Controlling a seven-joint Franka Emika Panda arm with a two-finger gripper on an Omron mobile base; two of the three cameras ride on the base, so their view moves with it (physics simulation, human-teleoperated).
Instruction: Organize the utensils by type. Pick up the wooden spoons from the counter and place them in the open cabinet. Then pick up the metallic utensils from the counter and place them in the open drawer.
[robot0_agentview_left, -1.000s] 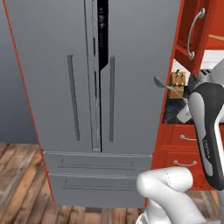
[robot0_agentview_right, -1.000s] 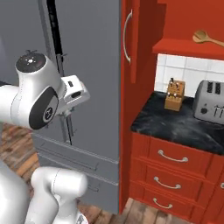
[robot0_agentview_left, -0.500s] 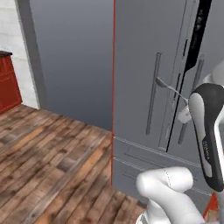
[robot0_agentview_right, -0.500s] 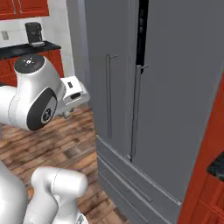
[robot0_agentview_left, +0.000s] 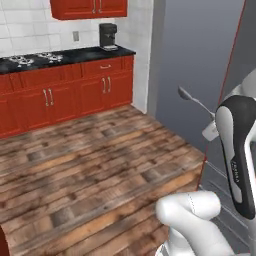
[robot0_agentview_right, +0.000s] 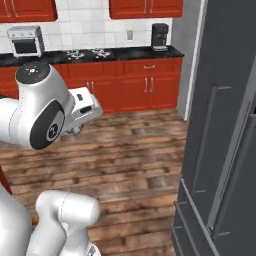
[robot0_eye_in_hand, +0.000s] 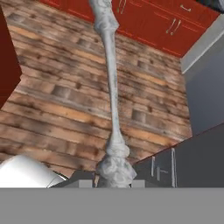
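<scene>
My two base cameras look from behind the arm (robot0_agentview_right: 40, 112) across the wood floor (robot0_agentview_left: 90, 165) toward red cabinets (robot0_agentview_right: 145, 85). My hand camera looks down at that floor, probably from fairly high.

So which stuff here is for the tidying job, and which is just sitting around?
For the job:
silver spoon, gripped in the tool

Just around:
coffee machine
stove burners
small silver oven
grey fridge
</scene>
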